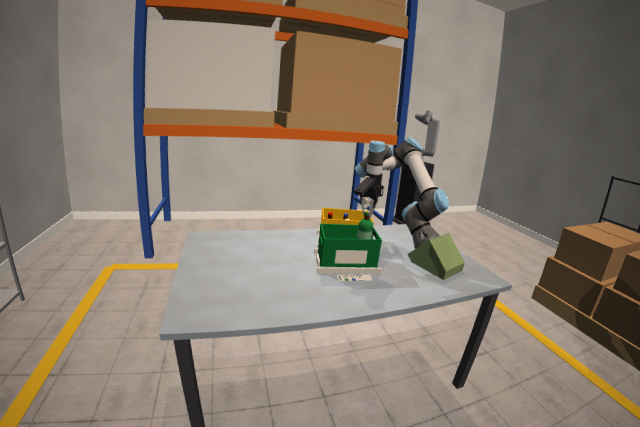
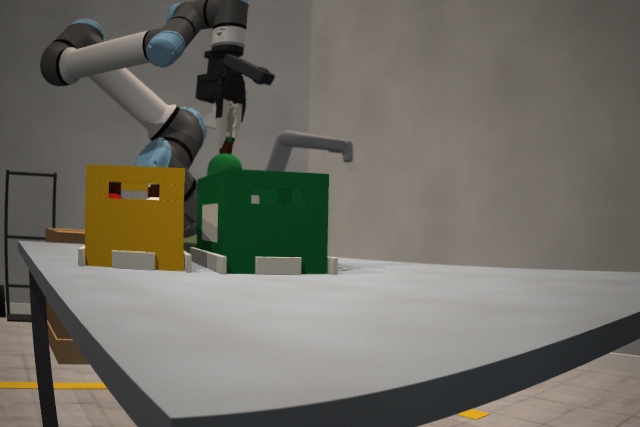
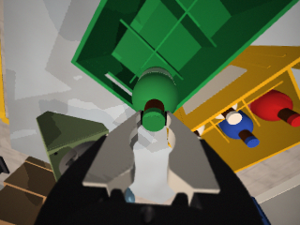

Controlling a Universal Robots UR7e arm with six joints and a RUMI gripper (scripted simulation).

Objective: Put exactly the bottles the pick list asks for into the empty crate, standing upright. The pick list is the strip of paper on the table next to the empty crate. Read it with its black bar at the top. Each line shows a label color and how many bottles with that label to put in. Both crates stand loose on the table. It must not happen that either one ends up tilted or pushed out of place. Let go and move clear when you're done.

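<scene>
My gripper [image 1: 367, 210] [image 2: 227, 140] [image 3: 154, 112] is shut on the neck of a green bottle [image 1: 364, 229] [image 2: 224, 165] [image 3: 155, 91]. The bottle is upright, its lower part inside a corner compartment of the green crate [image 1: 330, 245] [image 2: 279, 226] [image 3: 86, 52] and its shoulder around rim height. Its base is hidden. The crate's other visible compartments hold no bottles. The yellow crate [image 2: 134, 231] [image 3: 272, 58] holds a red bottle [image 3: 271, 105], a blue bottle [image 3: 235, 127] and white-capped ones, partly hidden. The pick list [image 1: 354, 277] shows green and blue marks; its numbers are too small to read.
The yellow crate stands close beside the green one, behind it in the top view. Low white strips [image 1: 348, 270] [image 2: 278, 265] edge the crates. An olive-green block [image 1: 445, 257] [image 3: 66, 136] stands by the arm's base, right of the green crate in the top view.
</scene>
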